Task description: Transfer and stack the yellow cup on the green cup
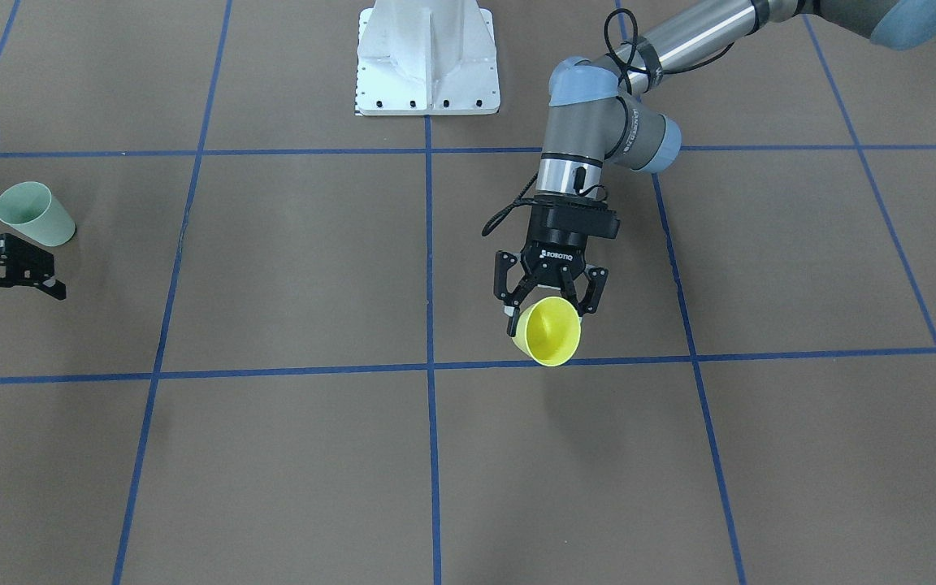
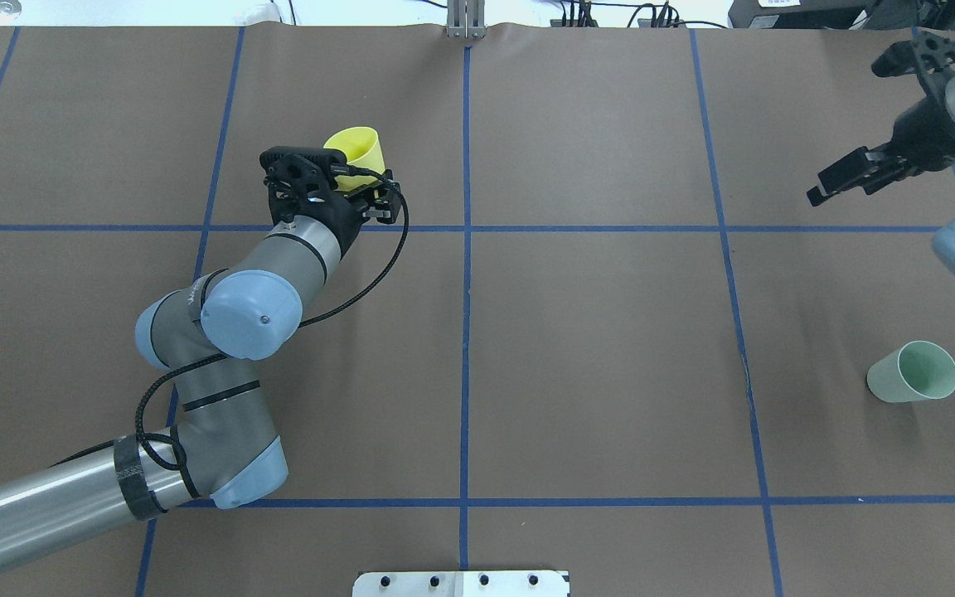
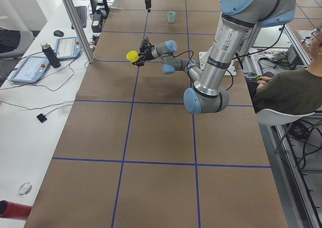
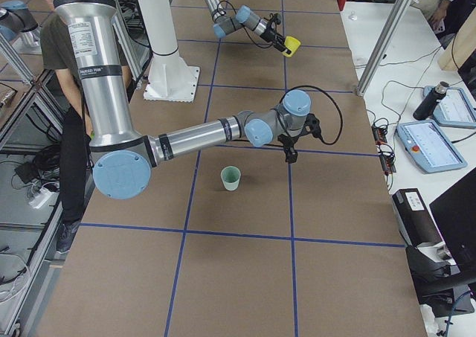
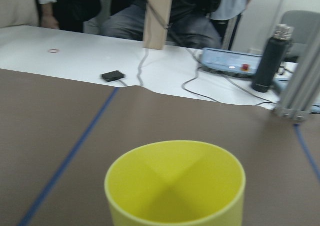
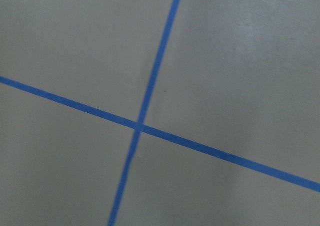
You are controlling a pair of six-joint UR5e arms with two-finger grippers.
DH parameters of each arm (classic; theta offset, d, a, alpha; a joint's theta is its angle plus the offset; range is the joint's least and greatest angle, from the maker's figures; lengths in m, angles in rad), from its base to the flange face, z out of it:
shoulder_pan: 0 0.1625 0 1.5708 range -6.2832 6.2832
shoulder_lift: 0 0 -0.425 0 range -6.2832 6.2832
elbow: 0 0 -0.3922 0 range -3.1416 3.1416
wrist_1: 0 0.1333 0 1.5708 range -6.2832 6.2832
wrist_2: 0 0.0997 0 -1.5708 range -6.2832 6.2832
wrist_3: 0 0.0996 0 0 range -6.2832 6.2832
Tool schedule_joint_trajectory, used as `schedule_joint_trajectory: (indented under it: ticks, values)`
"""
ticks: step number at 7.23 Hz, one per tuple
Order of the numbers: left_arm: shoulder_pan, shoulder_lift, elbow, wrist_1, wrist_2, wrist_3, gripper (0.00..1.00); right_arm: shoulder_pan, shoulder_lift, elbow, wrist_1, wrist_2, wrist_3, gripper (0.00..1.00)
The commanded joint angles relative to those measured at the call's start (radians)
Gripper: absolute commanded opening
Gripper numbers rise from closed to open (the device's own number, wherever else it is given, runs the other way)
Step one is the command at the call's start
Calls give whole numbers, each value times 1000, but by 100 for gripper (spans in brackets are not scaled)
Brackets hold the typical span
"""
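The yellow cup [image 1: 548, 331] sits tilted in the left end effector [image 1: 547, 317], mouth turned away from the white base plate [image 1: 427, 57], out in front of that plate and a little to the robot's left. The fingers are clamped on its wall, and "ROBOTIQ" reads across the black body. Far to the plate's right the green cup [image 1: 33, 213] stands upright on the counter [image 1: 289, 268]. Just beyond it the right end effector [image 1: 25, 307] hangs with fingers spread, holding nothing.
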Motion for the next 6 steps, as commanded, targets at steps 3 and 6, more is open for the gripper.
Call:
schedule_joint_trajectory:
  ticks: [3, 6]
  values:
    - [28, -43, 75, -310, -213, 527, 43, -206, 237, 6, 3, -99, 254, 100]
    - [28, -110, 141, -365, -301, 564, 43, -257, 351, -35, 3, -158, 360, 99]
